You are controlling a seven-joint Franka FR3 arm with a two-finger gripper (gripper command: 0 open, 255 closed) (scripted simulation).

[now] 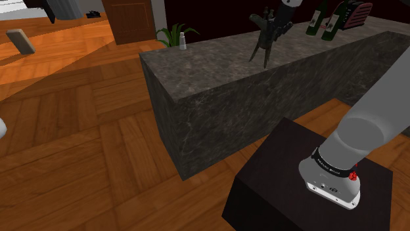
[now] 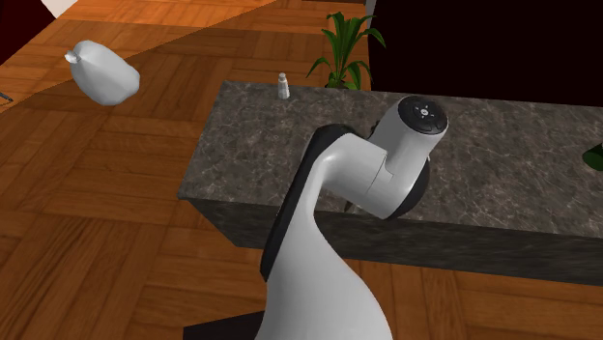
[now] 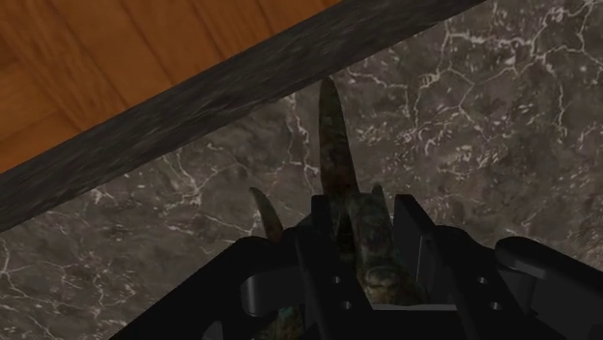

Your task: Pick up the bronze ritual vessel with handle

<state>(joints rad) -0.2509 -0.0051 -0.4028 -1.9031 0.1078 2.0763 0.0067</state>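
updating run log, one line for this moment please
end effector: shut on vessel | vessel legs: pointing at counter

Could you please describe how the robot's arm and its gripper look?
The arm has smooth, rounded white links with dark joints and a round dark cap at one joint. Near its base sits a black ring with small white lettering and a red knob. The gripper is all black and blocky.

Counter top (image 1: pixel 217 59) open around end effector (image 3: pixel 367 217) and held vessel (image 3: pixel 333 145); obstacles: small white bottle (image 1: pixel 182 43), dark bottles (image 1: pixel 316 21) beyond.
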